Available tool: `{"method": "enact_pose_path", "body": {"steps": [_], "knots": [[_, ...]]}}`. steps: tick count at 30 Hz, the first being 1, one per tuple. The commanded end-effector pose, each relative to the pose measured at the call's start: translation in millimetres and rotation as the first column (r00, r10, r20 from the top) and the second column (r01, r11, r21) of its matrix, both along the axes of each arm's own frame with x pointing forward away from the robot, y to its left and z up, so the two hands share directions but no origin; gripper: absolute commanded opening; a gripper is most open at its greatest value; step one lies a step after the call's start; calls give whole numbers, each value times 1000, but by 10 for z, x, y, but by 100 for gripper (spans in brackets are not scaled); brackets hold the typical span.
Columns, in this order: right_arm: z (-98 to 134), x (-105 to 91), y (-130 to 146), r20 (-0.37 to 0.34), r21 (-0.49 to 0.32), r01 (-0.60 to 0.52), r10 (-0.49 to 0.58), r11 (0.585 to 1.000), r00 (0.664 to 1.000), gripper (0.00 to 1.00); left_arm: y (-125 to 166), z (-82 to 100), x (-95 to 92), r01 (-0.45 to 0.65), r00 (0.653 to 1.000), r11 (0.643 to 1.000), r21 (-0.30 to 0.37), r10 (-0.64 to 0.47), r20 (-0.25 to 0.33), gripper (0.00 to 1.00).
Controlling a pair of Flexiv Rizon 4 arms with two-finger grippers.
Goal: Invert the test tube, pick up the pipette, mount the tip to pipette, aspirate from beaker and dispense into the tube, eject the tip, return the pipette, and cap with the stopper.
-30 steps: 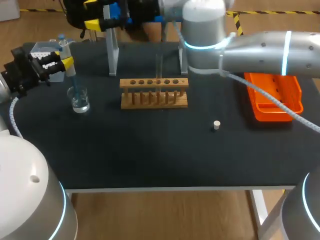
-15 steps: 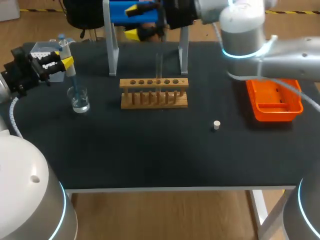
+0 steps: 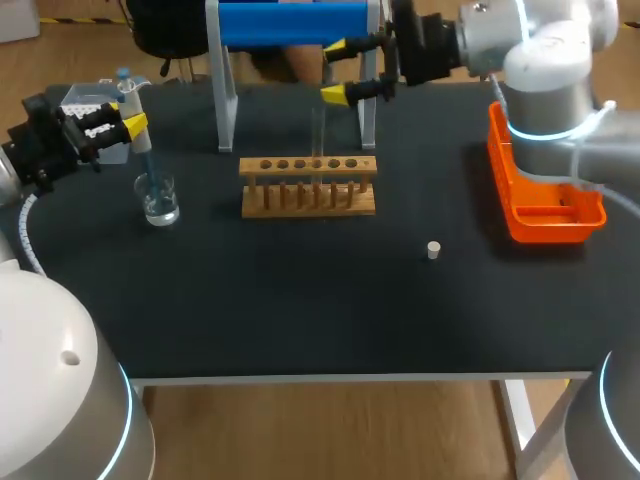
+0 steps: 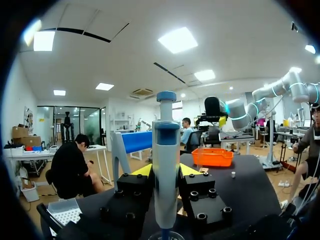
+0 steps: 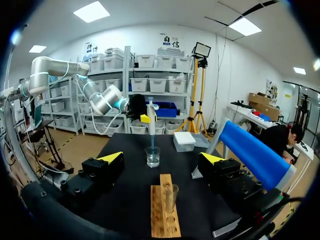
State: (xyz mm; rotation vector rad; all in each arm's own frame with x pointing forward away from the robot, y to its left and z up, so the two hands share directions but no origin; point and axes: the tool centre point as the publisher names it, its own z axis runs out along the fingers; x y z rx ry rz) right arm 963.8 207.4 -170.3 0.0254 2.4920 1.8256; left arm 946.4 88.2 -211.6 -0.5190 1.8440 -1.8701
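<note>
Right wrist view: the upright test tube [image 5: 170, 196] is framed just ahead of the wide-open, empty right claw [image 5: 162, 157]; the pipette [image 4: 165, 140] is clasped by the left claw [image 4: 166, 172].

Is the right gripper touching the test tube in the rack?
Apart. Right wrist view: the test tube stands ahead of and below the right gripper's open fingers, not yet between them.

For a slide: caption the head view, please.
Left gripper holds the pipette, tip in the beaker; right gripper open near the racked test tube.
</note>
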Motion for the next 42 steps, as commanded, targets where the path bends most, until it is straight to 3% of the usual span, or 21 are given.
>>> {"method": "enact_pose_path", "body": {"steps": [1, 15, 25, 42], "knots": [[-161, 92, -136, -5, 7, -11, 11, 1000, 1000, 100, 15, -1, 0, 5, 1000, 1000, -2, -5, 1, 0], [-688, 220, -101, 33, -19, -41, 41, 999, 999, 100, 15, -1, 0, 5, 1000, 1000, -2, -5, 1, 0], [-880, 250, 22, 92, -54, -66, 71, 996, 993, 100, 15, -1, 0, 5, 1000, 1000, -2, -5, 1, 0], [-1155, 345, 244, 82, -125, -52, 62, 991, 995, 100, 15, -1, 0, 5, 1000, 1000, -2, -5, 1, 0]]}}
